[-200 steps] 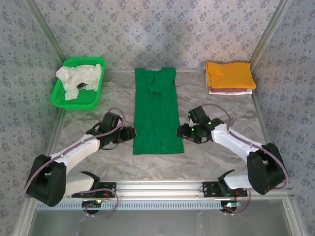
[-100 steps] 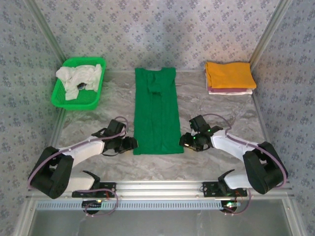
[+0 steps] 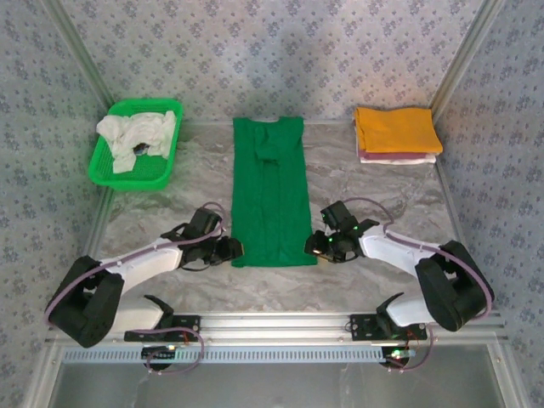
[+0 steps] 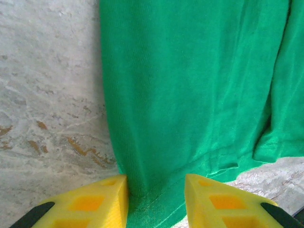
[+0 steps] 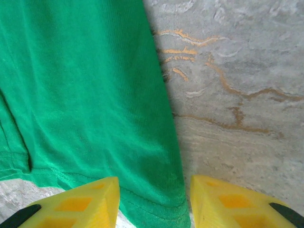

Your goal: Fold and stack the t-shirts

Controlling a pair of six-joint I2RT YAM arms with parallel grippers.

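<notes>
Partly done: a folded orange-yellow cloth t-shirt (image 3: 395, 129) tops the pale folded shirts (image 3: 399, 157) in a stack far right. Bright green cloth t-shirt (image 3: 269, 191) lies mid-table as a long narrow strip, sides folded in; crosswise folds and stacking look left to do. Crumpled whitish shirts (image 3: 136, 136) wait in the green plastic mesh basket (image 3: 127, 177), far left. Left gripper (image 3: 232, 249) and right gripper (image 3: 314, 245) sit at the near hem corners. Top view gives the layout. Wrist views give the detail: yellow fingers (image 4: 102, 202) apart, straddling each corner, cloth between, not pinched.
</notes>
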